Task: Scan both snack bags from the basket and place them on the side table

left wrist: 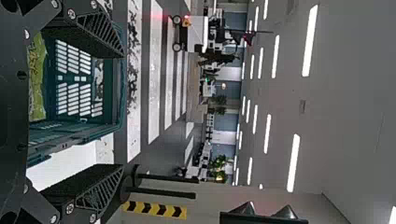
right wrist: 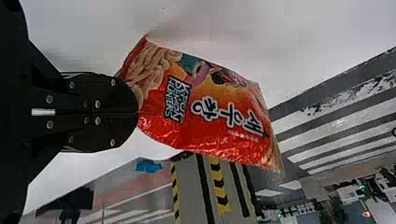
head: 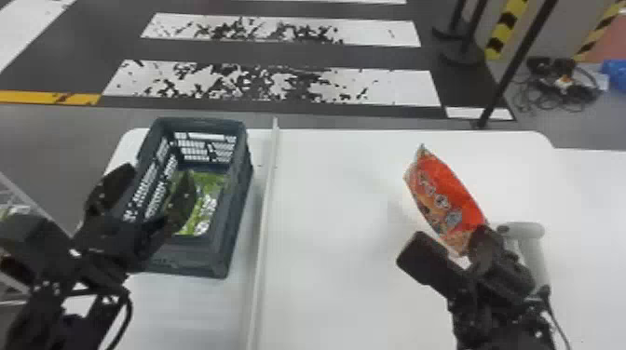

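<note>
Over the table point(head: 326, 260), the right claw point(right wrist: 134, 113) has the red bag point(head: 445, 200) pinched near the scanner point(head: 534, 249), so it's probably scan time (barcode toward it next), while the green bag point(head: 212, 184) sits in the basket point(head: 238, 195) by the spread left claw point(head: 157, 174).

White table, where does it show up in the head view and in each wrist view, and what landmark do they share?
Head view: the white table spans the lower part, under the basket, reaching the right edge.
Left wrist view: a patch beside the basket.
Right wrist view: behind the red snack bag.
Shared landmark: the white floor stripes.
</note>
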{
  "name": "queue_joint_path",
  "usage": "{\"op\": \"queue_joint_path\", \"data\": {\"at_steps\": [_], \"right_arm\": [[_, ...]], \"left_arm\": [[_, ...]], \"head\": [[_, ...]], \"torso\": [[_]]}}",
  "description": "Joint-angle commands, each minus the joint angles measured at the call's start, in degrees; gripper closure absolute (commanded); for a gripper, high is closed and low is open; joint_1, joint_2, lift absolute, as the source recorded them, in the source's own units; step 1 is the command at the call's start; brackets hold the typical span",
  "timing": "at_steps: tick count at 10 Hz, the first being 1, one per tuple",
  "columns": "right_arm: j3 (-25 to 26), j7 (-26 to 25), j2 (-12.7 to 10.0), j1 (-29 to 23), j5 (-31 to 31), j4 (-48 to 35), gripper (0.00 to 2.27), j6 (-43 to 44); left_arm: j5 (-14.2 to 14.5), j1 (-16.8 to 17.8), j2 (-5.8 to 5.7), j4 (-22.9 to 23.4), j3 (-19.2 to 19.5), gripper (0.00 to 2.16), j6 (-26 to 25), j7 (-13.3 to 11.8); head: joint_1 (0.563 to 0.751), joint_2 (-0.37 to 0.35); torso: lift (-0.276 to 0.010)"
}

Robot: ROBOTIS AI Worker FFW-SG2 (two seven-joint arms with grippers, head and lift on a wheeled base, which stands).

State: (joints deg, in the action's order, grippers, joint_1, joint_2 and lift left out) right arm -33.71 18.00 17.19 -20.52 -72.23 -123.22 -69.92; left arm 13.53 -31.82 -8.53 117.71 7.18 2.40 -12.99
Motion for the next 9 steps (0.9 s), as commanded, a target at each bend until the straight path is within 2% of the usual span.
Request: {"op": "queue_joint_path", "data": {"at_steps": [1,3,4,5,6,9], "right_arm": [[-5.93,-0.6,1.0,0.57,-7.05,3.69,2.26,-3.7],[-11.38,-0.6,1.44,0.66,-5.91,6.76,2.26,-4.75],[-12.44,-0.95,1.44,0.66,0.6,4.83,1.86,-4.93],[-11.21,0.28,1.44,0.48,10.97,0.44,0.75,-5.1],[-8.57,0.98,1.18,0.31,20.2,-3.08,0.0,-5.63],[4.35,2.3,-0.67,-0.31,45.33,-10.02,0.07,-4.93]], "left_arm": [[0.09,0.01,0.0,-0.29,-0.06,0.17,0.27,-0.02],[0.27,0.01,-0.18,-0.55,-0.06,0.17,0.45,-0.02],[0.44,0.09,-0.35,-0.73,-0.06,0.17,0.45,-0.1],[0.53,0.09,-0.44,-0.82,-0.06,0.17,0.45,-0.1],[0.53,0.01,-0.44,-0.82,-0.06,0.17,0.45,-0.28],[0.97,0.01,-0.79,-0.82,-0.06,0.17,0.62,-0.46]], "head": [[0.695,-0.007],[0.695,0.008],[0.695,0.034],[0.695,0.066],[0.695,0.087],[0.695,0.178]], "torso": [[-0.074],[-0.074],[-0.074],[-0.074],[-0.074],[-0.074]]}}
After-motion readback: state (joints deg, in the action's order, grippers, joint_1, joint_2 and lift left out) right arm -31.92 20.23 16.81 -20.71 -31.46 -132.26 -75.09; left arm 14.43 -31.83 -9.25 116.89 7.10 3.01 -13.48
